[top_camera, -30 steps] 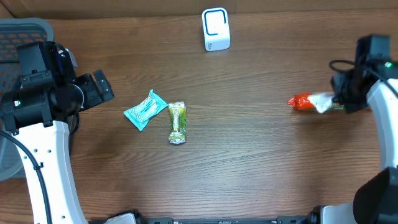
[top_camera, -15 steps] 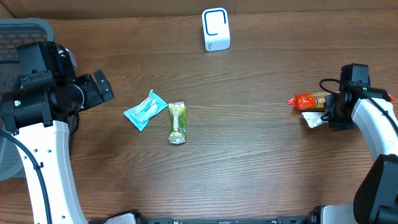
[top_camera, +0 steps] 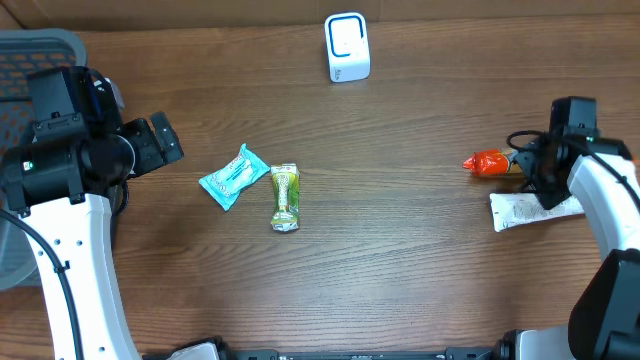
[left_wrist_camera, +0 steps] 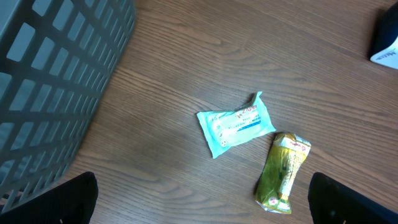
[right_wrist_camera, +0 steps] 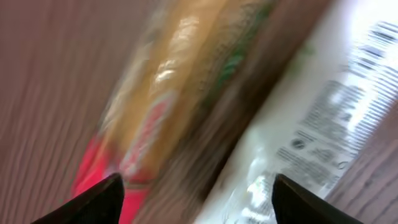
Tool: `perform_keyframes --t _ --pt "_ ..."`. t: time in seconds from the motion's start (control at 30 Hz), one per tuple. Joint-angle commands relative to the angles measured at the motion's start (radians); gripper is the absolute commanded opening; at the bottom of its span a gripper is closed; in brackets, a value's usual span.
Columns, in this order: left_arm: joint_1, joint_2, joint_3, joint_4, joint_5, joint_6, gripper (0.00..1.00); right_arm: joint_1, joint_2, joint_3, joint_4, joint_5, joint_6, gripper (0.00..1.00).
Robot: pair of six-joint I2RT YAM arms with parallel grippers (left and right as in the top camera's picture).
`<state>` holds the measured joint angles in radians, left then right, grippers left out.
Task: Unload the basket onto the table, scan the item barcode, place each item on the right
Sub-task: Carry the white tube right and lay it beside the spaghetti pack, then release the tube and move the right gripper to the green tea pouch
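Place step. Right gripper (right_wrist_camera: 198,198) jaws wide, apparently empty, over white packet (top_camera: 528,211) lying right, beside red snack (top_camera: 487,163). Left gripper (top_camera: 160,143) wide, idle. Next: withdraw right gripper, leaving packet on table.

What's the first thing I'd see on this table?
Probably the bright red-orange packet on the right, with a white packet lying close beside it. Then the teal packet and green packet side by side left of the middle, and the white scanner at the far edge.

Wooden table (top_camera: 400,270) bears teal packet (top_camera: 233,177), green packet (top_camera: 285,197), scanner (top_camera: 347,47), red packet (top_camera: 487,163) and white packet (top_camera: 518,211).
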<state>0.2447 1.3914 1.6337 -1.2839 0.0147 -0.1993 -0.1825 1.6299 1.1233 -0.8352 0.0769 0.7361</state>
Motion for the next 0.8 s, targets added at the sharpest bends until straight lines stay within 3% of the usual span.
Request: perform_keyframes --t 0.0,0.2,0.33,0.77 --pt "0.004 0.003 0.018 0.002 0.004 0.02 1.0 0.002 -0.024 0.124 -0.043 -0.168 -0.23 0.79" --pt "0.004 0.002 0.018 0.002 0.004 0.02 0.99 0.092 -0.024 0.305 -0.196 -0.264 -0.388 0.81" --pt "0.004 0.002 0.018 0.002 0.004 0.02 1.0 0.203 -0.024 0.337 -0.185 -0.364 -0.5 0.84" --pt "0.004 0.002 0.018 0.002 0.004 0.02 1.0 0.517 0.076 0.338 -0.064 -0.454 -0.48 0.84"
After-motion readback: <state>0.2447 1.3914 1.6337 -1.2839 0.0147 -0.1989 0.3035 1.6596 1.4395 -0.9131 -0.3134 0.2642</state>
